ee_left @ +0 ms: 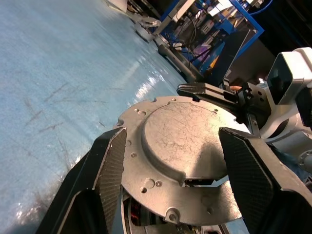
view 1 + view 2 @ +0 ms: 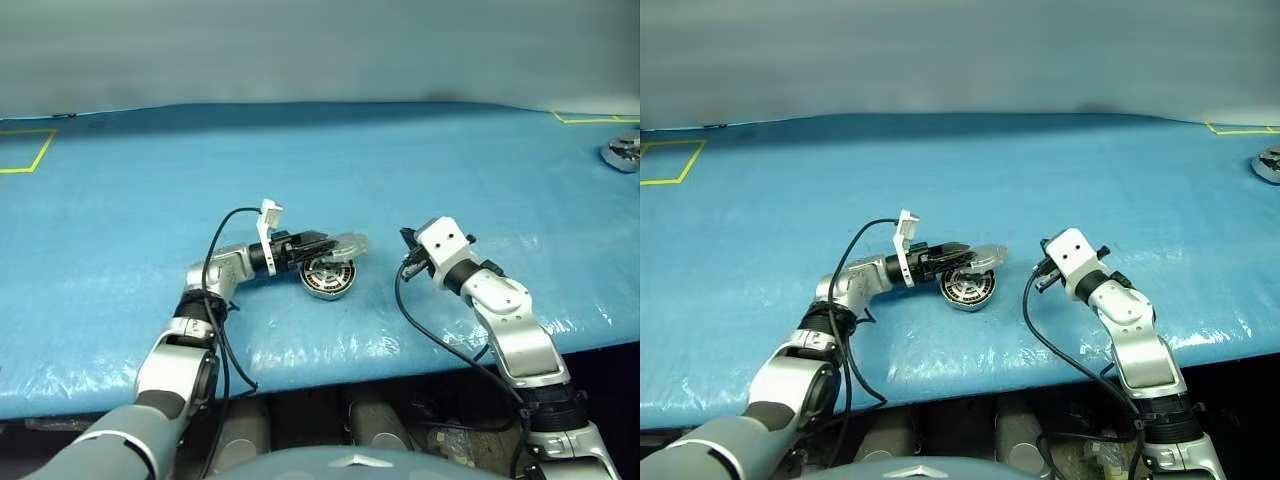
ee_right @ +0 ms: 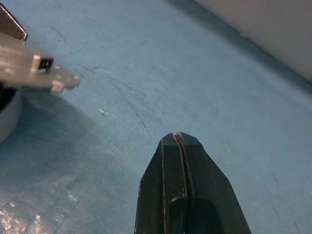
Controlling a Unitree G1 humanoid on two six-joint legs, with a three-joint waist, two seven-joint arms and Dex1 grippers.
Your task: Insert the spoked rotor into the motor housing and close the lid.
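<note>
Our left fingers (image 1: 112,165) release the lid (image 1: 183,161) above the motor housing (image 2: 329,279), ready to close | right fingers (image 3: 181,195) pressed together, idle at 3 o'clock

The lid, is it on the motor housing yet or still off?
Off. The left end effector has released the lid just above the motor housing, whose windings remain exposed.

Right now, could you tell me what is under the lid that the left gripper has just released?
Under the lid sits the motor housing on the blue table; copper windings peek out below the lid's edge. The lid covers only part of the housing's inside, so the spoked rotor can be seen.
</note>
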